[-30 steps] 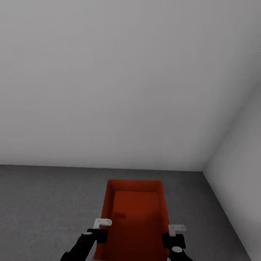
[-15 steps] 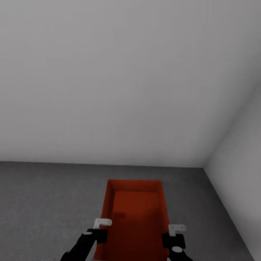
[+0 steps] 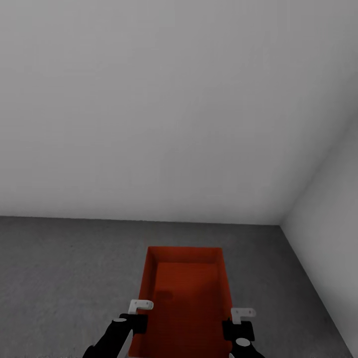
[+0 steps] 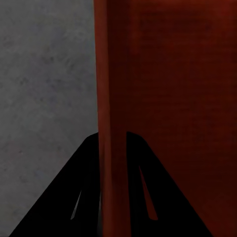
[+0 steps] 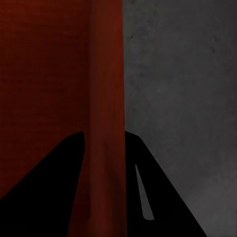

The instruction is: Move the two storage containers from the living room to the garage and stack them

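Note:
In the head view an orange-red storage container (image 3: 186, 293) hangs low in front of me over the dark grey concrete floor (image 3: 64, 268) of the garage. Its open top faces up and it holds nothing. My left gripper (image 3: 136, 322) is shut on the container's left long wall, and my right gripper (image 3: 233, 328) is shut on the right long wall. In the left wrist view the red wall (image 4: 112, 98) runs between the dark fingers (image 4: 74, 197). The right wrist view shows the same, with the wall (image 5: 104, 98) pinched between the fingers (image 5: 148, 197).
A plain pale grey wall (image 3: 149, 124) stands ahead, and a second one (image 3: 333, 209) closes the right side. They meet in a corner (image 3: 281, 223) just beyond the container. Concrete floor stretches away to the left.
The whole view has shifted: the foot of the far wall sits higher in the picture and more floor shows. The container and both grippers keep their places in the view.

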Robot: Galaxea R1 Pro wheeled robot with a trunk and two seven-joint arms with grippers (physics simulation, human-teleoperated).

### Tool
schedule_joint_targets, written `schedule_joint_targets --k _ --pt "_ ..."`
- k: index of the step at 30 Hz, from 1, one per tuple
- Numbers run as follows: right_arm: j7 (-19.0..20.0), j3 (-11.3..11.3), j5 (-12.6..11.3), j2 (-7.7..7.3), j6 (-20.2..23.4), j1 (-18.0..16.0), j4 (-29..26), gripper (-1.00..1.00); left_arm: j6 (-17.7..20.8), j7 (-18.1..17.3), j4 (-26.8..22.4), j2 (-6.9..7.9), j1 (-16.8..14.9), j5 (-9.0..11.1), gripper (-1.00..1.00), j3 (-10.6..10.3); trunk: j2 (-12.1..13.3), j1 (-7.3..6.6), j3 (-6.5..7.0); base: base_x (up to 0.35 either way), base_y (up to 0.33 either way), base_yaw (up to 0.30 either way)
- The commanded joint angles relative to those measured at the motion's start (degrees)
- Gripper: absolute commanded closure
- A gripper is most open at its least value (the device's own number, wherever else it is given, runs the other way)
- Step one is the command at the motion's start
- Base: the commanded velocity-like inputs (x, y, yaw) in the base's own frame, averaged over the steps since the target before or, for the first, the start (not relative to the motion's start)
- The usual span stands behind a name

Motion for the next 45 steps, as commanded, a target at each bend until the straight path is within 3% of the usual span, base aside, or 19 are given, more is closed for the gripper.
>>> schedule_joint_targets --k 1,36,45 --pt "0.06 0.23 -1.72 -0.04 0.03 -0.14 -0.38 1.0 0.24 0.29 -0.15 -0.04 0.05 -1.36 1.0 -0.82 -0.44 0.22 -0.33 0.0 0.0 0.0" --pt "0.06 0.23 -1.72 -0.12 0.03 -0.14 -0.37 1.0 0.15 0.29 -0.16 0.02 0.05 -1.39 1.0 -0.8 -14.48 7.91 -9.81 0.0 0.0 0.0" --pt "0.06 0.24 -1.72 -0.22 0.03 -0.14 -0.37 1.0 0.08 0.29 -0.25 0.05 0.05 -1.45 1.0 -0.73 -14.48 7.91 -10.05 0.0 0.0 0.0"
